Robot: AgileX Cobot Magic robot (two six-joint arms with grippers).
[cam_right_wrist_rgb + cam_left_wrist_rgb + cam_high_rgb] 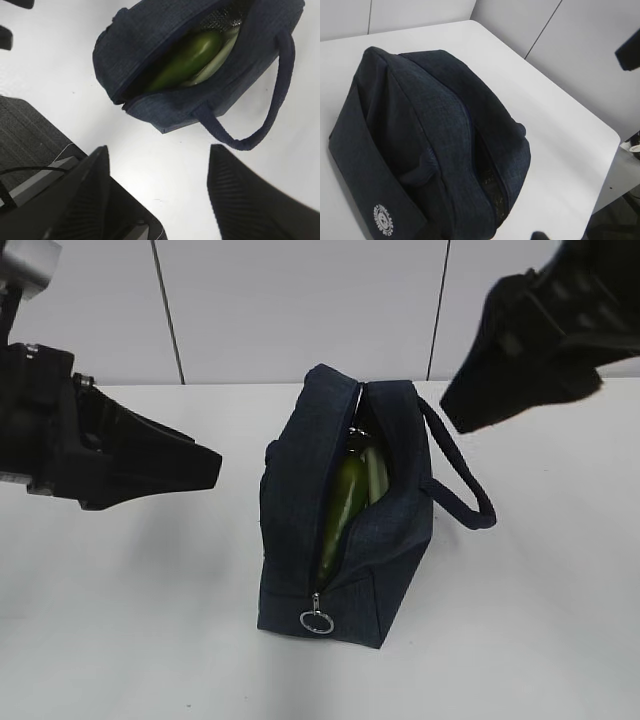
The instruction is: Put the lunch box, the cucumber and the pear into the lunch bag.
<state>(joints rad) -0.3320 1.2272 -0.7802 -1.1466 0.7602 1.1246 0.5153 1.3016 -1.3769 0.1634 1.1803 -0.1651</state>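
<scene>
My right tool hangs wide open and empty above the desk, off the bag's handle side. My left tool hovers left of the lunch bag; it is about half open. The bag stands unzipped mid-desk, with the cucumber inside against the lunch box lid

Inside the lunch bag I only catch part of the cucumber through the zipper gap; its lower end sits behind the fabric. The pale lunch box shows as a sliver beside it. The pear is out of sight. My left gripper is about half open.
</scene>
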